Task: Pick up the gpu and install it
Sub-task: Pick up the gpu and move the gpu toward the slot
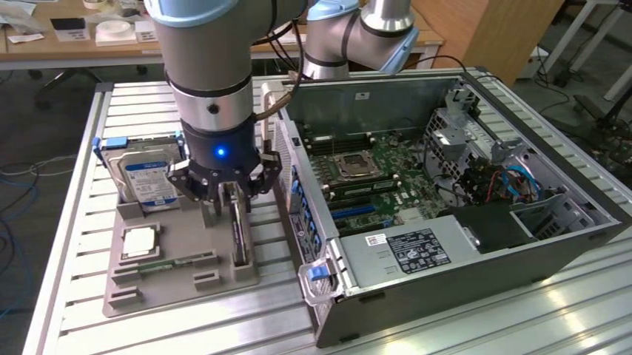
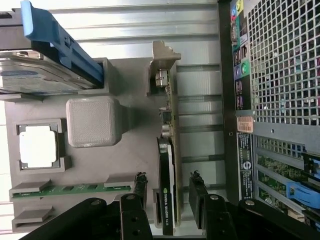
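Ribbed metal tabletop (image 1: 148,103), grey holder tray (image 1: 168,285) (image 2: 130,150) near its edge on the exterior view's left, open computer case (image 1: 474,285) just beside the tray. The gpu (image 1: 238,237) (image 2: 166,165) stands on its long edge in a slot along the tray edge nearest the case, not lifted. Gripper (image 1: 229,211) (image 2: 168,192) is low over that slot, jaws open and straddling the card's dark end, one finger on each face. In the wrist view both fingers stand apart from the card, with a gap visible on each side. The silver bracket end lies well away from the jaws. Also in the tray: a hard drive (image 1: 148,174) (image 2: 40,75) upright at the far corner, a processor chip (image 1: 138,242) (image 2: 37,147) lying flat, and a green memory stick (image 1: 183,261) (image 2: 75,189) toward the near edge.
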`<control>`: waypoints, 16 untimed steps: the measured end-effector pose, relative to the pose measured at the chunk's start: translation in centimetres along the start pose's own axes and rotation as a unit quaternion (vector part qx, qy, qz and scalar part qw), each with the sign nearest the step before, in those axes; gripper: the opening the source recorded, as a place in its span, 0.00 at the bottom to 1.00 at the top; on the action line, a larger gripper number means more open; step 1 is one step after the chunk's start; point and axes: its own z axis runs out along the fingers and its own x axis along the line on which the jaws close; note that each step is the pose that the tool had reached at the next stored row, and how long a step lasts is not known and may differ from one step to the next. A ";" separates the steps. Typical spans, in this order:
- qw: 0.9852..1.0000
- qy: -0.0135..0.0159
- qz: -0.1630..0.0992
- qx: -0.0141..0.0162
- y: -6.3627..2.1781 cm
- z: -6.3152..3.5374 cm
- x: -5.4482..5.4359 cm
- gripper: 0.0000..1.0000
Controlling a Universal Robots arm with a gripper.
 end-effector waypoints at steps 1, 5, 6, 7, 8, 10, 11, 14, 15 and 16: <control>1.000 0.000 0.000 0.000 -0.01 0.13 0.0 0.47; 1.000 0.000 0.000 0.000 -0.02 0.60 0.0 0.47; 1.000 0.000 0.000 0.000 -0.03 0.68 0.0 0.47; 1.000 0.000 0.000 0.000 -0.03 0.77 0.0 0.47; 1.000 0.000 0.000 0.000 -0.04 0.87 0.0 0.47; 1.000 0.000 0.000 0.000 -0.05 1.08 0.0 0.47; 1.000 0.000 0.000 0.000 -0.05 1.11 0.0 0.47; 1.000 0.000 0.000 0.000 -0.05 1.11 0.0 0.47; 1.000 0.000 0.000 0.000 -0.05 1.12 0.0 0.47; 1.000 0.000 0.000 0.000 -0.05 1.16 0.0 0.47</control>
